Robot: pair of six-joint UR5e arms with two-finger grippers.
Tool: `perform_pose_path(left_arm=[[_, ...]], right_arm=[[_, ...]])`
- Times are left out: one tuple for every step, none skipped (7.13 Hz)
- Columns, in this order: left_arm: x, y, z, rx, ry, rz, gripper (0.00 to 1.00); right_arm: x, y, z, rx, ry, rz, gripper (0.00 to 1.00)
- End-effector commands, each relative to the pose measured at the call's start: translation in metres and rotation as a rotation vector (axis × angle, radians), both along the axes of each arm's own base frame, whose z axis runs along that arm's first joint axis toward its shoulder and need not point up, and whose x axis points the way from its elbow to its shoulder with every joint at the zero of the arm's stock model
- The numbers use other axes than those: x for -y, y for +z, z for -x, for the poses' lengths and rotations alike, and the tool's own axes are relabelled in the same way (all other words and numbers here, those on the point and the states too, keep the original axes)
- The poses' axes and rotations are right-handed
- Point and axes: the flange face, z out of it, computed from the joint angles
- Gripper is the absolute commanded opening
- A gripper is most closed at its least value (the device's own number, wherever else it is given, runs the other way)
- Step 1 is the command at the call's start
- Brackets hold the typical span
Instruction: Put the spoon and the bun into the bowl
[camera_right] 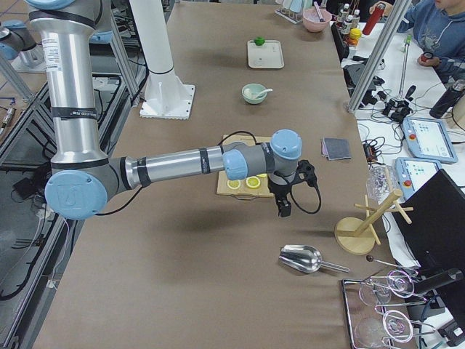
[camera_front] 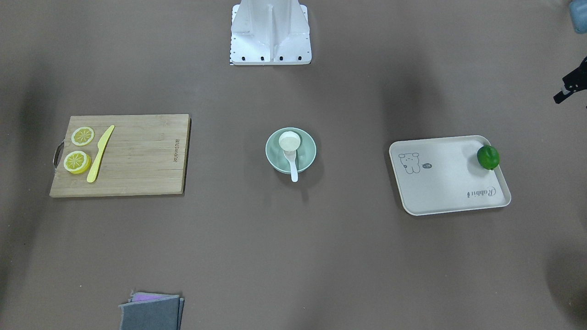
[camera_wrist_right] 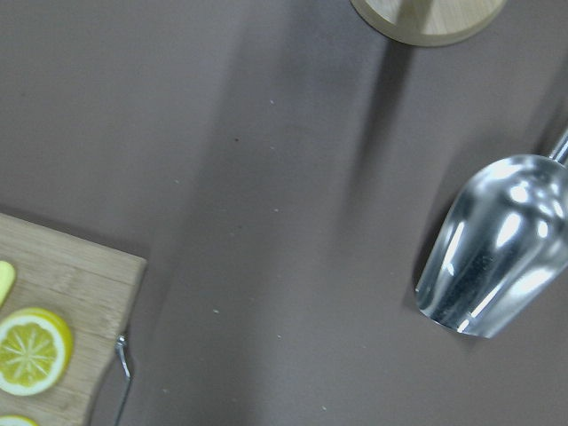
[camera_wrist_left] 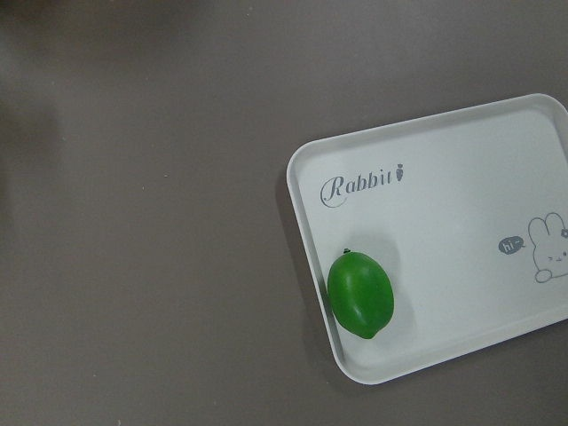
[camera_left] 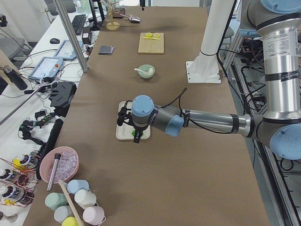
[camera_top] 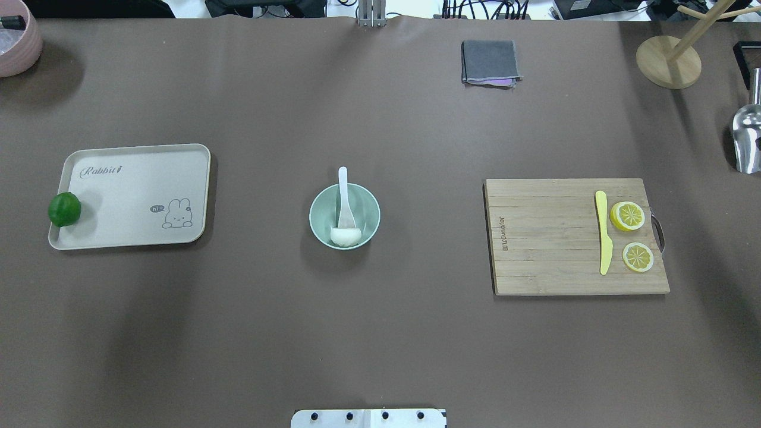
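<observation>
The pale mint-green bowl (camera_top: pixel 324 217) stands at the table's middle and also shows in the front-facing view (camera_front: pixel 308 153). The white bun (camera_top: pixel 346 236) lies inside it on the robot's side. The white spoon (camera_top: pixel 343 190) rests in the bowl beside the bun, with its handle over the far rim. My left gripper (camera_left: pixel 137 137) hangs above the lime on the cream tray, far from the bowl. My right gripper (camera_right: pixel 283 209) hangs beyond the cutting board, near the metal scoop. I cannot tell whether either gripper is open or shut.
A cream tray (camera_top: pixel 137 178) with a green lime (camera_top: pixel 64 209) lies left of the bowl. A wooden cutting board (camera_top: pixel 547 238) with a yellow knife (camera_top: pixel 603 232) and two lemon slices lies right. A folded grey cloth (camera_top: pixel 489 62), a metal scoop (camera_top: pixel 746 139) and a wooden stand (camera_top: pixel 669 59) sit farther out.
</observation>
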Motion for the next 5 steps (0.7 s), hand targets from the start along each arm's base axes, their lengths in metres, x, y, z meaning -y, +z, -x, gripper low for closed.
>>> perform_pose_path(left_arm=[[0.013,0.029,-0.001,0.025,0.014,0.072,0.98],[0.022,0.039,0.001,0.069,0.022,0.060,0.98],[0.023,0.045,0.006,0.119,0.014,0.076,0.98],[0.022,0.043,0.009,0.125,0.014,0.076,0.98],[0.022,0.042,0.026,0.154,0.006,0.026,0.98]], right_arm=[[-0.004,0.037,-0.022,-0.012,-0.031,0.008,1.00],[-0.005,0.039,-0.029,-0.008,-0.020,0.015,1.00],[-0.007,0.046,-0.030,0.027,-0.018,0.038,1.00],[-0.010,0.045,-0.033,0.041,-0.012,0.039,1.00],[-0.012,0.048,-0.034,0.042,-0.011,0.044,1.00]])
